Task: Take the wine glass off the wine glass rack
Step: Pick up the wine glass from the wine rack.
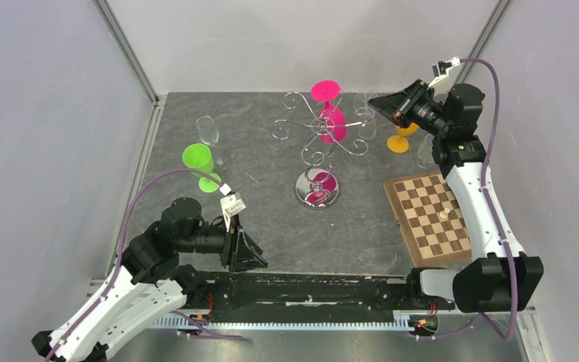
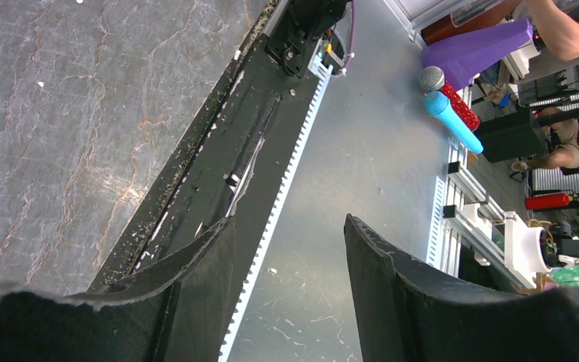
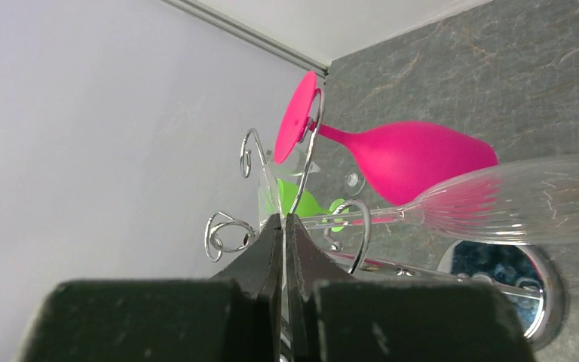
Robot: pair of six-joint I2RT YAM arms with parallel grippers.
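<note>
Right wrist: your right hand [image 3: 283, 222], closed tight, sits at the foot of the clear wine glass [image 3: 513, 200]; stem runs rightward.

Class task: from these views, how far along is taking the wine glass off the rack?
Done: the right gripper is at the wine glass rack. In hand: shut, it sits by the foot of the clear ribbed wine glass; a grip isn't certain. Left: that glass and the pink wine glass hang on the rack, neither lifted off. The left gripper is open.
</note>
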